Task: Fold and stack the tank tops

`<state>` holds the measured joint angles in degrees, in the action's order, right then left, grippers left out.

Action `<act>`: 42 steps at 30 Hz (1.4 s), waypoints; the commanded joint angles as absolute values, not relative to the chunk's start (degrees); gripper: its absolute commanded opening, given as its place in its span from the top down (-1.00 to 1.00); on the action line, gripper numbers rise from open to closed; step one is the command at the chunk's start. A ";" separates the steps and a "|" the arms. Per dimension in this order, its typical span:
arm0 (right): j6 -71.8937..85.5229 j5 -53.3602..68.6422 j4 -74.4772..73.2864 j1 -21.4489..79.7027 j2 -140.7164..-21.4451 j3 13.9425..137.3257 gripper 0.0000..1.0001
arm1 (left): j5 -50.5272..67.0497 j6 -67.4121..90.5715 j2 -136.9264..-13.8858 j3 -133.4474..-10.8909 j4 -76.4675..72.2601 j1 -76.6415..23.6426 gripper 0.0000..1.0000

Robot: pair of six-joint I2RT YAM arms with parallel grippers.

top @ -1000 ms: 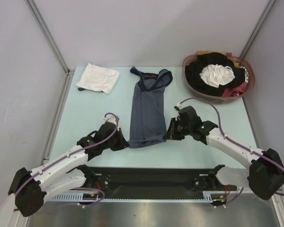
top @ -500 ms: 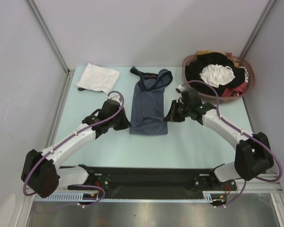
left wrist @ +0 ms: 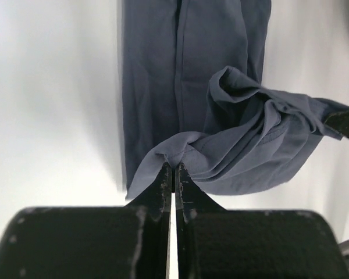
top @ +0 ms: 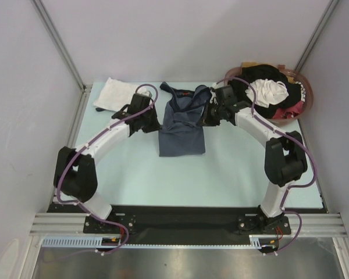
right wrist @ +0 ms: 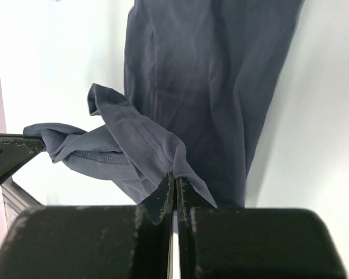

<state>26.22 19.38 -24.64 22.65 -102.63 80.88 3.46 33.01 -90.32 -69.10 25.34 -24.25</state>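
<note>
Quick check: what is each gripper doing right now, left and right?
Left gripper: closed, pinching an edge of the grey-blue tank top.
Right gripper: closed, pinching another edge of the same top.

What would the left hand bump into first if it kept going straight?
Probably the grey-blue tank top: the left hand pinches its edge, and more of it lies straight ahead.

The left arm [top: 107,138] and right arm [top: 257,125] stretch far forward, wrists angled inward toward each other. The left fingers [left wrist: 161,189] are pressed together on a fold of the grey-blue tank top [left wrist: 157,87]. The right fingers [right wrist: 163,195] pinch its opposite edge.
</note>
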 commanded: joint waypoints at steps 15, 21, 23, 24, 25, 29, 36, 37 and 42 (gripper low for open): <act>26.10 23.20 -19.60 18.55 -116.62 95.27 1.00 | 7.03 31.55 -108.19 -88.15 25.22 -18.99 0.99; 26.63 23.90 -17.24 17.58 -120.41 97.03 0.95 | 8.17 31.64 -111.09 -89.38 23.56 -18.11 0.99; 26.63 24.60 -16.61 17.32 -122.24 98.51 0.92 | 8.26 31.38 -111.88 -89.47 22.41 -17.93 0.81; 26.63 24.44 -16.79 17.23 -122.78 99.13 0.62 | 7.91 31.38 -112.15 -89.47 21.80 -17.76 0.59; 26.80 24.09 -17.05 16.79 -123.22 99.58 0.31 | 8.00 31.29 -112.06 -89.21 21.10 -17.75 0.31; 26.89 21.37 -13.46 16.35 -119.46 95.02 -0.29 | 6.42 30.24 -109.08 -84.22 17.33 -17.67 -0.49; 27.07 19.95 -8.79 15.82 -109.00 79.91 -0.41 | 6.14 29.09 -99.42 -73.31 13.63 -17.75 -0.61; 27.24 19.95 -8.70 15.82 -108.29 77.20 -0.42 | 6.85 29.18 -98.71 -71.91 13.45 -17.75 -0.60; 29.09 24.25 -3.35 16.00 -103.90 66.64 -0.33 | 9.40 30.84 -91.61 -59.08 7.76 -18.28 -0.54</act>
